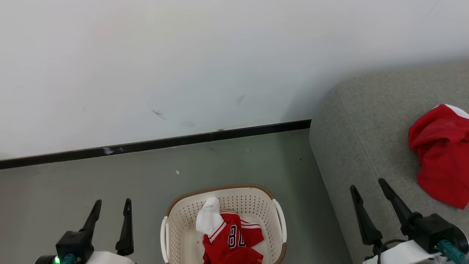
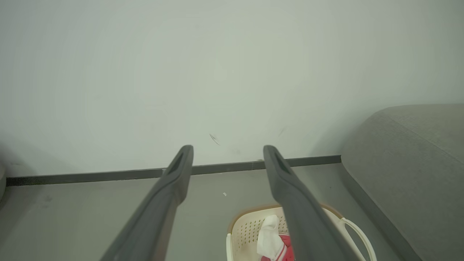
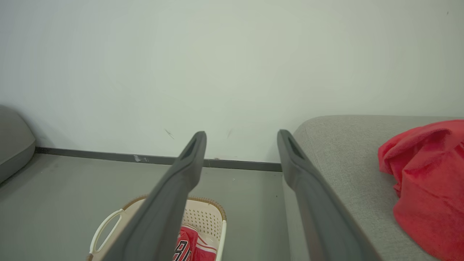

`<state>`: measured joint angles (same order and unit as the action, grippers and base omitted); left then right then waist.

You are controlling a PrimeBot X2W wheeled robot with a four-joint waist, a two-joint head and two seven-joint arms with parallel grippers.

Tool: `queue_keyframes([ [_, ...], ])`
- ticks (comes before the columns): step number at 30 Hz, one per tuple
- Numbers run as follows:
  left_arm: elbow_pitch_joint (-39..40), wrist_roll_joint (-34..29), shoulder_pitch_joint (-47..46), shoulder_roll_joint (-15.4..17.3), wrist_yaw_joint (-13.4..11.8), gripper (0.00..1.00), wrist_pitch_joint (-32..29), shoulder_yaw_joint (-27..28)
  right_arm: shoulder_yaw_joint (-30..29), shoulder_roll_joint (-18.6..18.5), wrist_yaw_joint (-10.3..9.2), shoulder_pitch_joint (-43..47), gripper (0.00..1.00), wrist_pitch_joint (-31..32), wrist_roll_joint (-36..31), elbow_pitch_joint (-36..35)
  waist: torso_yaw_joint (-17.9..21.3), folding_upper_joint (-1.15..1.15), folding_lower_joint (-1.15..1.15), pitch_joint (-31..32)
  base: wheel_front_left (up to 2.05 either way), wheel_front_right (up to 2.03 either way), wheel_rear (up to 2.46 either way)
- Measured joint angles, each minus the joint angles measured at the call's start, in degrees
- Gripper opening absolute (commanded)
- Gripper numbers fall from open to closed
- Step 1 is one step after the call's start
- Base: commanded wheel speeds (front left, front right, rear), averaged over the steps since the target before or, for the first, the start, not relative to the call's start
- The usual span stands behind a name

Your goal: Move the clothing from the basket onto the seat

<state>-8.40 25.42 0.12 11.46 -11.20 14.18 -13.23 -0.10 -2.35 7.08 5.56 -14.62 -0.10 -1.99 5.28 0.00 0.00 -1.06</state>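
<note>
The cream basket [image 1: 183, 220] with a brown rim stands on the floor at the bottom centre; a red jersey [image 1: 231, 238] with dark numbers and a white sleeve lies crumpled inside it. A second red garment [image 1: 441, 157] lies on the grey seat [image 1: 359, 139] at the right. My left gripper [image 1: 111, 205] hangs open over the floor to the left of the basket, nothing between its fingers. My right gripper [image 1: 368, 185] stands open above the seat's front edge, left of the red garment. The left wrist view has the basket [image 2: 246, 228] and jersey [image 2: 281, 243]; the right wrist view has the garment [image 3: 424, 174] on the seat [image 3: 348, 152].
A white wall with a dark baseboard [image 1: 154, 145] runs behind the basket. Grey floor [image 1: 73, 190] spreads to the left and behind the basket. Another grey upholstered piece [image 3: 12, 141] shows at the far left of the right wrist view.
</note>
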Motion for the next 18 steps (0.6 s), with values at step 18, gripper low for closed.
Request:
queue_keyframes([
  [18, -4.7, -2.8, -8.9, 1.2, 2.3, 1.0, -3.7, -3.7, -3.9, 0.1, 0.0, -0.3, 1.0, 0.0, 0.2, -4.6, 2.1, 0.0, 0.0, -6.9, 0.0, 0.0, 0.0],
])
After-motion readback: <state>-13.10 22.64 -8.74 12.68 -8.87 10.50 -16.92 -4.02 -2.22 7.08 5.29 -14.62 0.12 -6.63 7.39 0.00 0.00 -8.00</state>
